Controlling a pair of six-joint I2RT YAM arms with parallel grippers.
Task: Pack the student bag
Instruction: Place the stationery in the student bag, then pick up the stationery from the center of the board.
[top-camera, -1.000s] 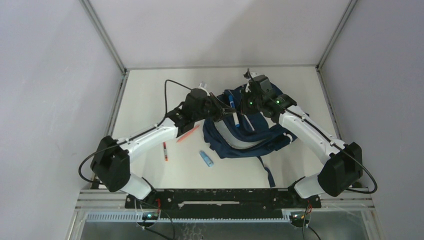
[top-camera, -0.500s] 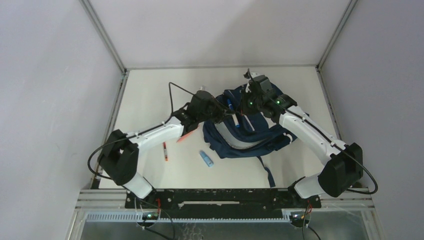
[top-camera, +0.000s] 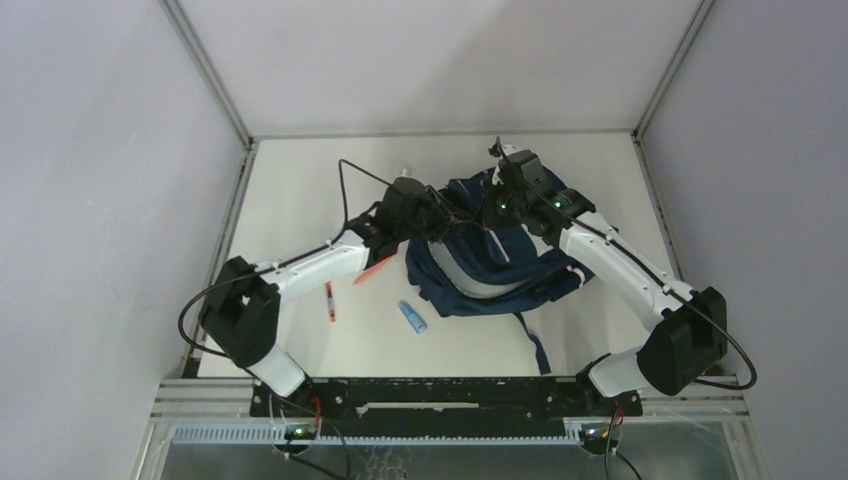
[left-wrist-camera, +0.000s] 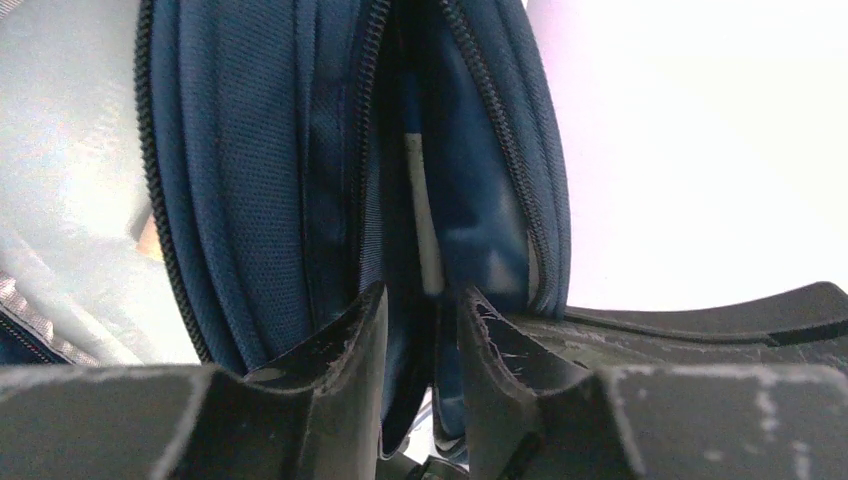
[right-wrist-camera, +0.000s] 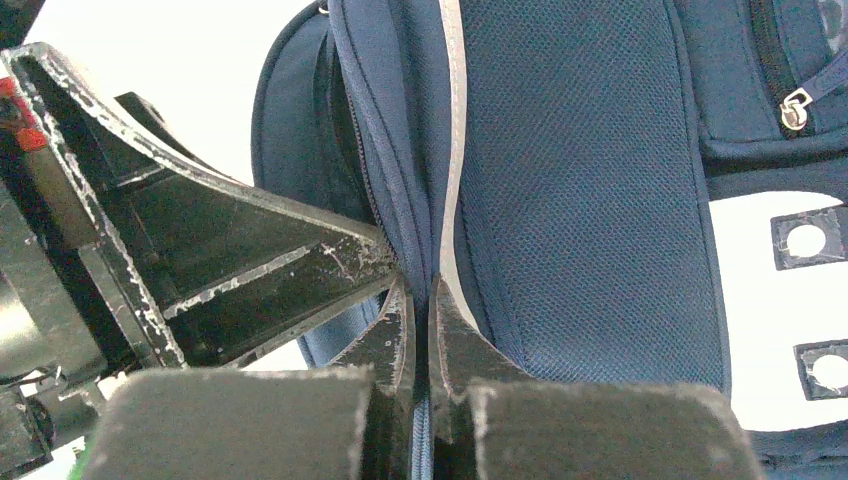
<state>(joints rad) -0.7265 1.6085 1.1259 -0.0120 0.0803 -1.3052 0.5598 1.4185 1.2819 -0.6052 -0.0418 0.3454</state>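
Observation:
The navy student bag (top-camera: 500, 270) lies at the table's middle right with its top opening lifted. My right gripper (top-camera: 491, 211) is shut on the bag's zipper edge (right-wrist-camera: 430, 200) and holds it up; in its wrist view the jaws (right-wrist-camera: 421, 290) pinch the blue seam. My left gripper (top-camera: 453, 220) reaches into the opening from the left. In the left wrist view its jaws (left-wrist-camera: 422, 305) stand narrowly apart and empty, and beyond their tips is a white and blue marker (left-wrist-camera: 424, 220) that points down into the dark slot of the bag (left-wrist-camera: 250, 150). The marker is hidden in the top view.
A red pen (top-camera: 329, 302), an orange-red item (top-camera: 375, 268) and a light blue tube (top-camera: 412, 317) lie on the table left of the bag. A dark strap (top-camera: 537, 350) trails toward the near edge. Grey walls enclose the table.
My left gripper has moved down into the bag's opening with the marker, which lay in sight over the bag before and is now hidden inside. The right gripper has held still.

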